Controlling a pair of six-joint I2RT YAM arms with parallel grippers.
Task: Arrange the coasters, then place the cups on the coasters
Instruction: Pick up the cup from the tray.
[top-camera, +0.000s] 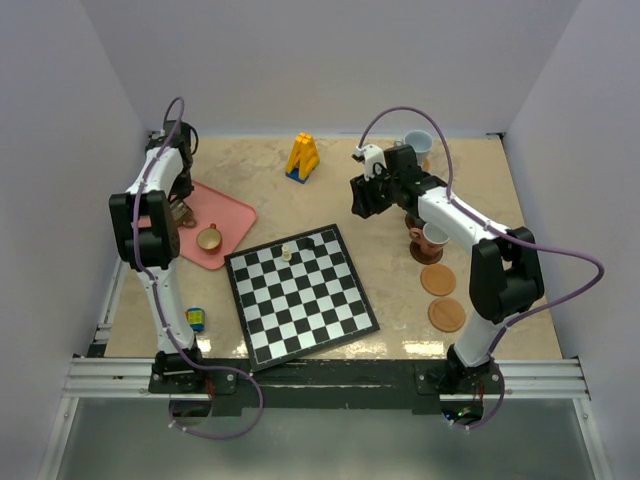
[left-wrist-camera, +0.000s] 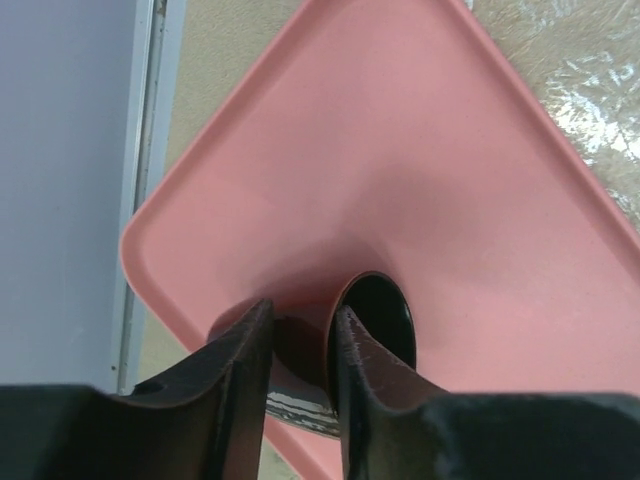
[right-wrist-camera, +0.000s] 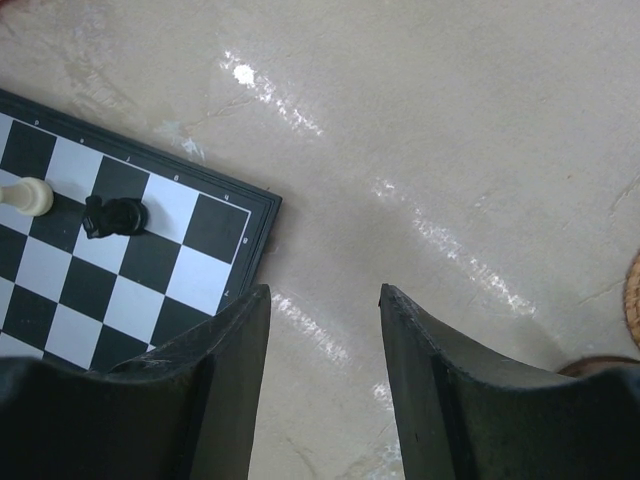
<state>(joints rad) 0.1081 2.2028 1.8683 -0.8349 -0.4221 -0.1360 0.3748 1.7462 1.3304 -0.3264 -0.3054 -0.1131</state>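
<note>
On the pink tray (left-wrist-camera: 400, 150), a glossy black cup (left-wrist-camera: 380, 318) is straddled by the left gripper (left-wrist-camera: 303, 310), grip unclear; the right gripper (right-wrist-camera: 323, 292) is held apart, empty. Lettering on the chessboard (right-wrist-camera: 120, 270) is unreadable.

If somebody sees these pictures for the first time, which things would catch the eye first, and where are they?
First the black-and-white chessboard, lying askew in the middle. Next the pink tray at the left, with a tan cup on it and the left gripper low at a dark cup. At the right lie two bare coasters.
</note>
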